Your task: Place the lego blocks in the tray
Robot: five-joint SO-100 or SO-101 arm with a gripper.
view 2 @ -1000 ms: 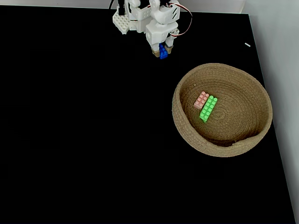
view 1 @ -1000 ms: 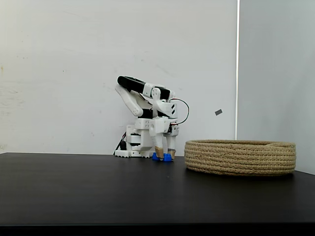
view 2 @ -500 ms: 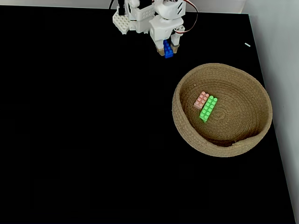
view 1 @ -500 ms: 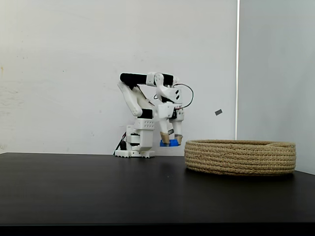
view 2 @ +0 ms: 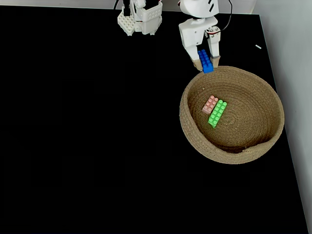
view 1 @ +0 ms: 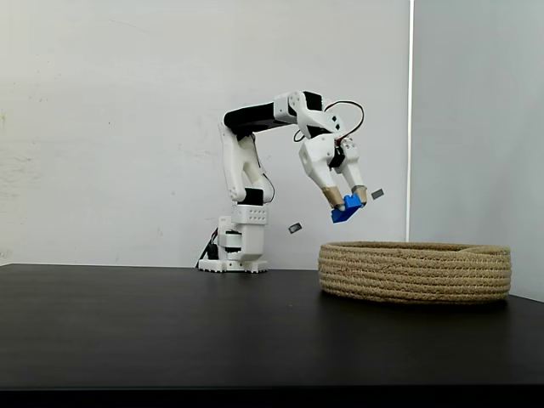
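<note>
The blue lego block point(view 1: 343, 213) hangs in the air, pinched between the two fingers of the tool point(view 1: 348, 204), well above the black worktop point(view 1: 170, 323). Seen from the side, the tool points down and to the right, its tan-tipped fingers point(view 1: 337, 202) drawn in close on the block so that only the brick's width separates them; the block pokes out below the tips and is tilted. It sits higher than the rim of the tray point(view 1: 415, 272) and just above the tray's left end in that view.

From the fixed view looking down, the same blue block point(view 2: 205, 60) lies lengthwise between the fingers of the tool point(view 2: 208, 61), right at the upper left rim of the tray point(view 2: 192, 131), with its lower end just reaching over the coiled rope edge. The white arm point(view 2: 197, 24) stretches out from its base point(view 2: 139, 22) at the far edge of the worktop point(view 2: 87, 126).

Inside the tray, on its flat woven floor a little left of centre, the pink block point(view 2: 210, 104) and the green block point(view 2: 217, 113) lie side by side, touching along their long edges, studs up, both slanted the same way. The green one is longer and reaches further down in that view.

In the side view the white arm point(view 1: 255, 153) stands against a pale wall point(view 1: 110, 127).
</note>
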